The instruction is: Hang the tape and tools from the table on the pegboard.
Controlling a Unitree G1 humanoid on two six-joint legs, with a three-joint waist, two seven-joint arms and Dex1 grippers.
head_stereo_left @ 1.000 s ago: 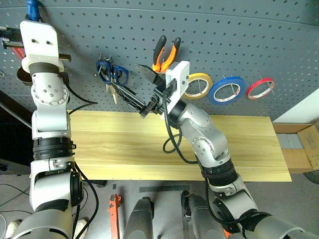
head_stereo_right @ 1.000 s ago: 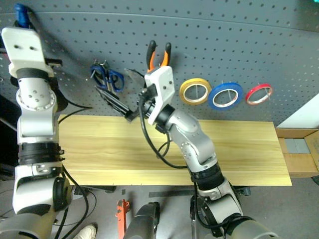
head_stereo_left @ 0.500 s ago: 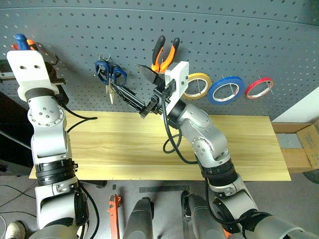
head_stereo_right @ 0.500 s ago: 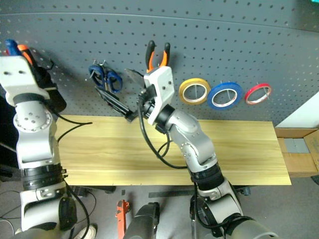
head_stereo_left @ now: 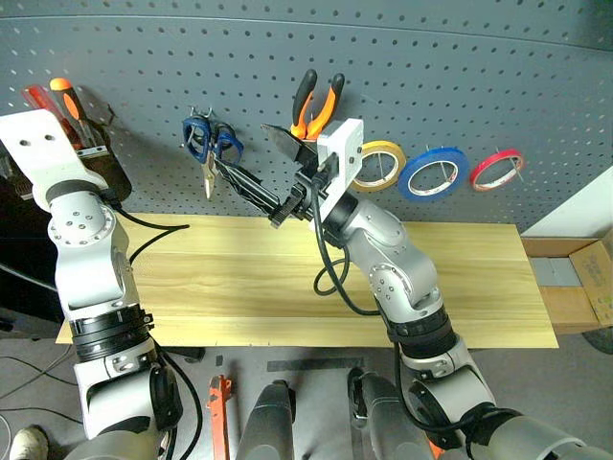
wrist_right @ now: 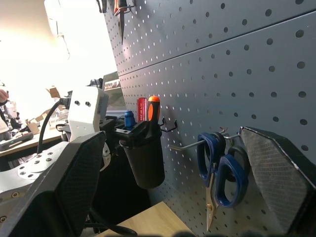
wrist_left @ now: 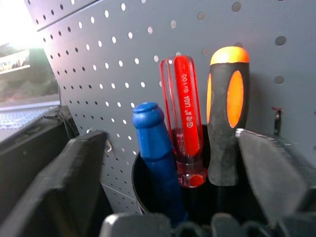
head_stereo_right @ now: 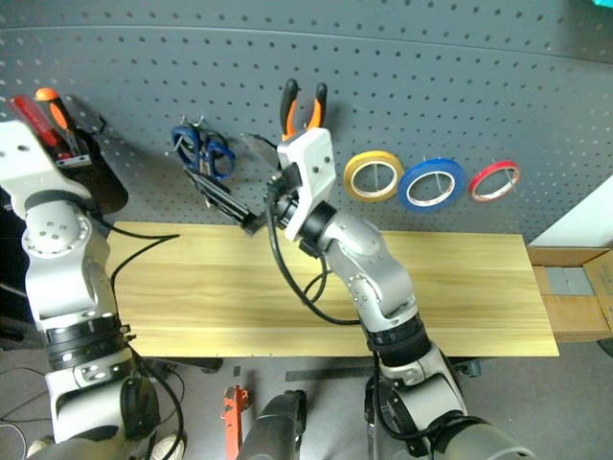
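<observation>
Worktop (head_stereo_left: pixel 239 287): light wooden planks, running along the foot of the pegboard, its surface bare apart from a black cable draped over its left end.
Right tool (head_stereo_left: pixel 278 177): raised above the worktop's back edge, pointing up and left at the pegboard; its two black fingers stand wide apart with nothing between them.
Left tool (wrist_left: pixel 173 148): at the far left, up against the pegboard; its fingers are spread apart on either side of a black cup and grip nothing.
Black cup (wrist_right: pixel 144 155): hangs on the pegboard at the left end; three screwdrivers stand in it, handles up.
Blue screwdriver (wrist_left: pixel 157 158): in the cup, just beside the red one; its handle top sits lower than the other two.
Red screwdriver (wrist_left: pixel 182 123): clear red handle, in the middle of the three.
Orange screwdriver (wrist_left: pixel 227 113): black and orange handle, next to the red one.
Pegboard (head_stereo_left: pixel 460 67): dark blue-grey, rising behind the worktop.
Scissors (head_stereo_left: pixel 209 144): blue handles on a wire hook, blades down, left of the right tool.
Pliers (head_stereo_left: pixel 316 101): orange and black handles up, hanging behind the right wrist.
Tape rolls: yellow roll (head_stereo_left: pixel 380 165), then blue roll (head_stereo_left: pixel 436 172), then the thin red tape (head_stereo_left: pixel 499 169) furthest right, each on its own hook.
</observation>
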